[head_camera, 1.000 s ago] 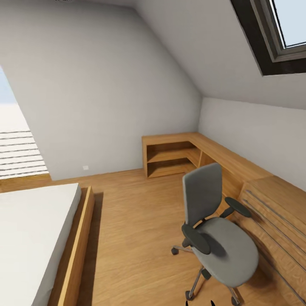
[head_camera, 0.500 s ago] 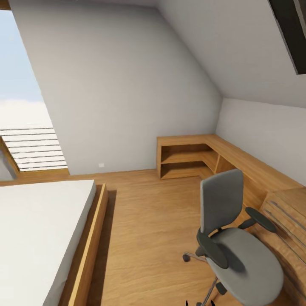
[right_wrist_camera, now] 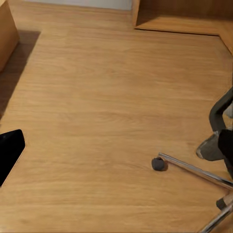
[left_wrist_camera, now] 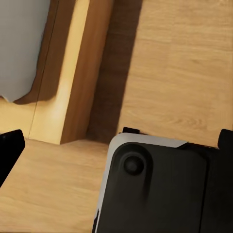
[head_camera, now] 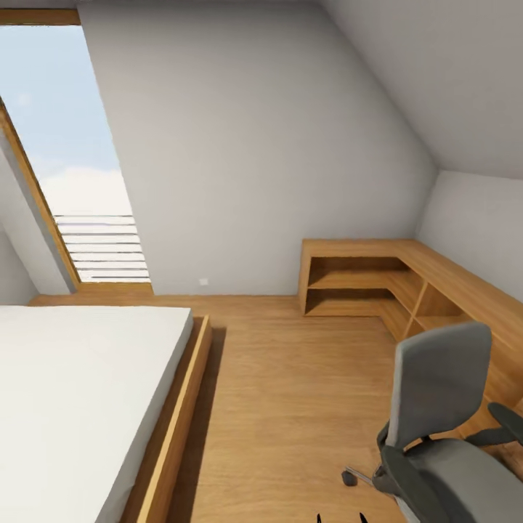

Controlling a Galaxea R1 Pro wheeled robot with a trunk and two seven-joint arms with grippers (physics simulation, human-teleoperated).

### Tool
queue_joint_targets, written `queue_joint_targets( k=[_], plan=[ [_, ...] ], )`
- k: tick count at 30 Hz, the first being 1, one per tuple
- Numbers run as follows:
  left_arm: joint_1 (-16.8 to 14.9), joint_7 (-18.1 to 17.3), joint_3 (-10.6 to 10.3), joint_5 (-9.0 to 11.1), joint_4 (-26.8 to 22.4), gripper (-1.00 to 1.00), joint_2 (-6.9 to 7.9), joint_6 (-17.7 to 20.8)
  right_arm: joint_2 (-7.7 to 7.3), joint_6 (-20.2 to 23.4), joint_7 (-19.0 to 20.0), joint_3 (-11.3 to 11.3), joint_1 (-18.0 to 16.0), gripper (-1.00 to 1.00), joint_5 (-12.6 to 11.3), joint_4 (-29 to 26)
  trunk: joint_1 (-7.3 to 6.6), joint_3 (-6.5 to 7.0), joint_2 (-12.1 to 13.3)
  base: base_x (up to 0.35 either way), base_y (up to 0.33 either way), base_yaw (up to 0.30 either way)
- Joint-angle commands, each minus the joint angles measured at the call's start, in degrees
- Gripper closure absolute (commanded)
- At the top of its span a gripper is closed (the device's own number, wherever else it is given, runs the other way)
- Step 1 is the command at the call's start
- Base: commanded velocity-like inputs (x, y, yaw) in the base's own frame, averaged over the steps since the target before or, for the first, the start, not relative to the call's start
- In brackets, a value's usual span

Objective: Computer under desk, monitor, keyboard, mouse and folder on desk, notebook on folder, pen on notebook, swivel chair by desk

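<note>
Nearest, at the lower right of the head view, the swivel chair (head_camera: 443,436) is seen on the wood floor (head_camera: 290,407), its seat bare; one castor (right_wrist_camera: 158,163) and a chrome spoke are caught by the right wrist view. A dark finger edge is glimpsed in each wrist view, so whether either gripper is apart or together cannot be told. The bed (head_camera: 80,392) is placed to the left. Beyond, light-wood shelves (head_camera: 363,280) are set against the grey wall beside a slanted window (head_camera: 73,167).
</note>
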Motion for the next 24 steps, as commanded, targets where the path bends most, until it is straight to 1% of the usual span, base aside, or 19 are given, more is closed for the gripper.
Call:
queue_joint_targets(
  k=[1, 6, 13, 24],
  plan=[
    [0.02, 0.2, 0.17, -0.39, -0.11, -1.0, -0.05, -0.07, 0.01, -0.06, -0.57, 0.19, -0.08, -1.0, 0.47, 0.13, 0.05, -0.11, -0.11, 0.114, 0.0, 0.243],
    [0.02, 0.2, 0.15, -0.44, -0.11, -1.0, -0.06, -0.09, -0.08, 0.01, -0.49, 0.19, -0.08, -1.0, 0.47, 0.12, 0.05, -0.11, -0.11, 0.055, 0.0, 0.136],
    [0.02, 0.2, 0.07, -0.49, -0.11, -1.0, -0.07, -0.08, -0.17, 0.03, -0.47, 0.19, -0.08, -1.0, 0.48, 0.13, 0.05, -0.11, -0.11, 0.056, 0.0, 0.03],
    [0.02, 0.2, 0.05, -0.5, -0.11, -1.0, -0.07, -0.03, -0.37, 0.03, -0.47, 0.11, -0.08, -1.0, 0.42, 0.12, 0.05, -0.11, -0.11, 0.276, 0.0, 0.003]
  ],
)
